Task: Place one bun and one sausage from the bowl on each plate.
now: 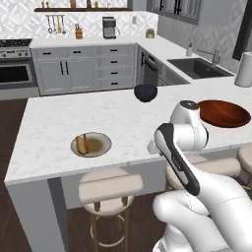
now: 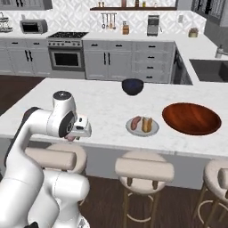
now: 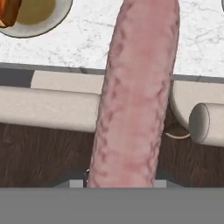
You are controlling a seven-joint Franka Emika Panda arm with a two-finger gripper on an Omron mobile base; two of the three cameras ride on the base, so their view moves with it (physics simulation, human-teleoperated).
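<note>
Now | pincer [image 3: 120, 181] grips sausage [image 3: 138, 92] (pink) | beyond counter edge [image 3: 87, 69], above stools [image 3: 48, 107]

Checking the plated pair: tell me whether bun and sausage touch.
Not touching. In the right base view the sausage and bun lie side by side, with a small gap, on the plate.

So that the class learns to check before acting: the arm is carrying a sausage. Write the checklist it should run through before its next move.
1. Held sausage gripped in the jaws: ok.
2. Wooden bowl has nothing left in it: ok.
3. Grey plate has a bun and a sausage: ok.
4. Brown-centred plate has its bun and free room beside it: ok.
5. Held sausage is over the brown-centred plate: not ok. In the hand view it hangs across the counter edge, and the plate sits off in a corner.
6. Height above the counter: cannot tell.
</note>
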